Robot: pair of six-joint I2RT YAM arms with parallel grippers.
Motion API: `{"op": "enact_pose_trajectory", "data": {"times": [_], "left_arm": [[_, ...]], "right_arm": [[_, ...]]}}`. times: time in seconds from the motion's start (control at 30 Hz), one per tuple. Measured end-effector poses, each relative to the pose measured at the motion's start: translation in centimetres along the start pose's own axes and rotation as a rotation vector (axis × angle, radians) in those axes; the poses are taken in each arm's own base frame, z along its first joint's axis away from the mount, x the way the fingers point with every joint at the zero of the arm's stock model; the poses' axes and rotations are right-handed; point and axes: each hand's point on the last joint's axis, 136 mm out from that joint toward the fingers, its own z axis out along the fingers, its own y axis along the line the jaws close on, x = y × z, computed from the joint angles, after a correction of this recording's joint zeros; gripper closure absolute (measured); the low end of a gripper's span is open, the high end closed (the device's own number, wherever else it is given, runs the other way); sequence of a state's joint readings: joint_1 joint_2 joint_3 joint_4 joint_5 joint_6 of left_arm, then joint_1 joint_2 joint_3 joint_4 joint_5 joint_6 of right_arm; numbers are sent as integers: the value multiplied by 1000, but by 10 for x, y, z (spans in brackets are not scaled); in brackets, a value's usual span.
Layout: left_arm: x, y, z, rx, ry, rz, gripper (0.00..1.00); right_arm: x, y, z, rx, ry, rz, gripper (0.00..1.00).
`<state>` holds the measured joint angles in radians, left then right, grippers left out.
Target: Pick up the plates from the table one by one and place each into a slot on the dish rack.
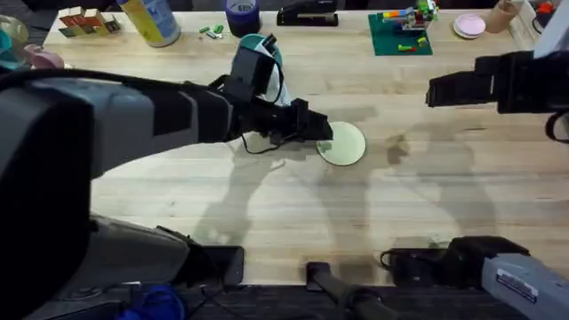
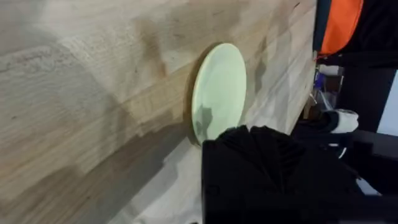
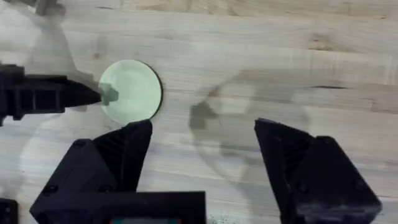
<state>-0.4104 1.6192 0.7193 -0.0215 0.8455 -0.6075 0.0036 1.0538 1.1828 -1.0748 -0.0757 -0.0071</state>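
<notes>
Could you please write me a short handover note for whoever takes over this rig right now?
Left gripper: at the near edge of the pale green plate; whether it grips is unclear.
Right gripper: open, empty, hovering above the bare table to the plate's right.
Plate: lying flat mid-table.
Done: nothing visibly racked from these views.
Left: lift this plate and slot it into the dish rack, then do the same with any remaining plates.

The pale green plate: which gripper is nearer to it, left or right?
Left. The left gripper is at the rim of the pale green plate. The right gripper hangs open, apart from it above bare table.
</notes>
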Motion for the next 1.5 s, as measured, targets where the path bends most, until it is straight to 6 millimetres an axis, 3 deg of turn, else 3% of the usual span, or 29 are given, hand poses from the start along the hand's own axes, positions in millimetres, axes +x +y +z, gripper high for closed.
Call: {"op": "enact_pose_trajectory", "data": {"times": [0.53, 0.97, 1.5], "left_arm": [[3, -1, 7, 0, 12, -15, 960], [8, 27, 27, -15, 55, -68, 960], [10, 26, 31, 23, 87, -82, 960]], "right_arm": [[0, 0, 0, 0, 0, 0, 7], [0, 0, 0, 0, 0, 0, 8], [0, 0, 0, 0, 0, 0, 6]]}}
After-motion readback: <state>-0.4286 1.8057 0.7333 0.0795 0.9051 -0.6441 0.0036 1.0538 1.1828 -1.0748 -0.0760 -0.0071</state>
